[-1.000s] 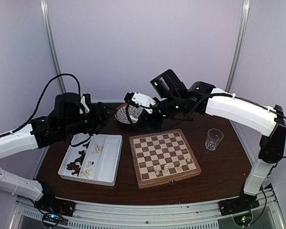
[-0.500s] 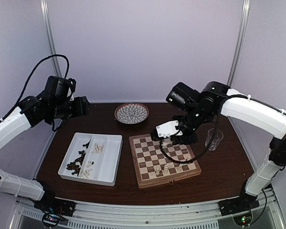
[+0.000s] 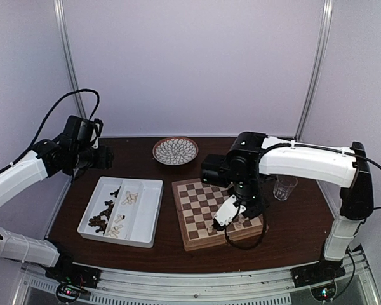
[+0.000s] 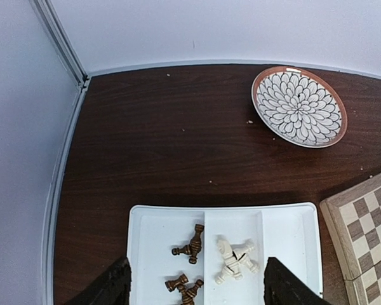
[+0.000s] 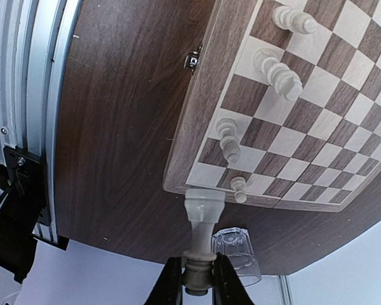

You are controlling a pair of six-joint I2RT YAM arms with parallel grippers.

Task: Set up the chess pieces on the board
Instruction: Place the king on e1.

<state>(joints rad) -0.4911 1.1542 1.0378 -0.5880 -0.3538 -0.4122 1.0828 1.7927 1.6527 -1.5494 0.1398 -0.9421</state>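
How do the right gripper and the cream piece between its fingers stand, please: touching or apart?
Touching. The right wrist view shows the right gripper closed on the cream piece, a finger pressed against each side, no gap.

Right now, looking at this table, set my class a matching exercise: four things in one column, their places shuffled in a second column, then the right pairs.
Things:
1. plate
2. glass
3. tray
4. cream piece

Places:
A. left of the board
B. held by the right gripper
C. at the far edge of the table
D. right of the board

Pairs: 1-C, 2-D, 3-A, 4-B
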